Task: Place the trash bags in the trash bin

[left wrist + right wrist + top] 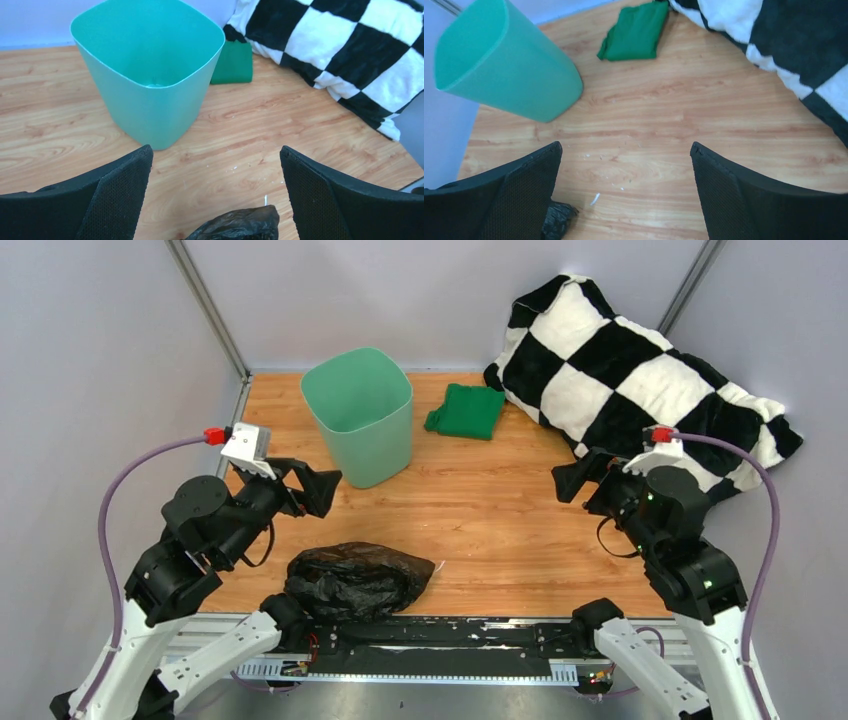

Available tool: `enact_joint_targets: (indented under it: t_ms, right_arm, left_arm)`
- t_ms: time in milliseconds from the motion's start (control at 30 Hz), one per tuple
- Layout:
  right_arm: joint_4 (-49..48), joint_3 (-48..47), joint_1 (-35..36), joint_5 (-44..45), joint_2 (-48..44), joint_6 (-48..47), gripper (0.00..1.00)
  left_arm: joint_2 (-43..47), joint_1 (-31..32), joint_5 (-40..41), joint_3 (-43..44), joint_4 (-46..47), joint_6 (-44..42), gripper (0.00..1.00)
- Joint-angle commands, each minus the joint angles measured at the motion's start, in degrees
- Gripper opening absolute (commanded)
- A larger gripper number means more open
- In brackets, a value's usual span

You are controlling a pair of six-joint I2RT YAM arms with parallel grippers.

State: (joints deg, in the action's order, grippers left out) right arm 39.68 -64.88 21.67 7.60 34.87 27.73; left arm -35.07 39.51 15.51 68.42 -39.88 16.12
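Left tool (215, 148) wide, empty | right tool (625, 145) wide, empty | trash bag (358, 580) on table (500, 520), near left tool, untouched

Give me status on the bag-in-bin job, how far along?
Done: nothing. The black bag lies crumpled at the near edge of the table; the green bin stands upright and looks empty. In hand: nothing; the left claw and right claw are open, hovering above the table. Left: grab the bag, carry it over, drop it in.
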Motion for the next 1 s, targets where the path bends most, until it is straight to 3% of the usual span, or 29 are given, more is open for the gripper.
enact_joint_targets:
  t_ms: [0, 333, 467, 667, 967]
  right_arm:
    - [6.2, 2.6, 0.6, -1.0, 2.4, 1.7, 1.0]
    - [3.0, 10.6, 2.3, -21.0, 7.2, 0.6, 1.0]
    - [0.9, 13.0, 10.0, -17.2, 9.7, 2.0, 0.99]
    - [-5.5, 13.2, 28.3, -8.2, 18.5, 5.2, 0.99]
    - [-23.3, 13.9, 46.6, -5.7, 33.6, 0.4, 0.96]
  left_arm:
    - [-0.4, 0.3, 2.0, -1.8, -3.9, 2.4, 1.0]
    - [4.6, 0.3, -2.3, -7.4, -5.0, 4.0, 1.0]
    - [5.6, 0.3, -2.1, -9.4, -6.7, 5.4, 1.0]
    - [7.2, 0.3, -3.7, -15.4, -7.6, 8.0, 1.0]
    - [8.7, 0.3, -4.3, -20.8, -9.9, 13.1, 1.0]
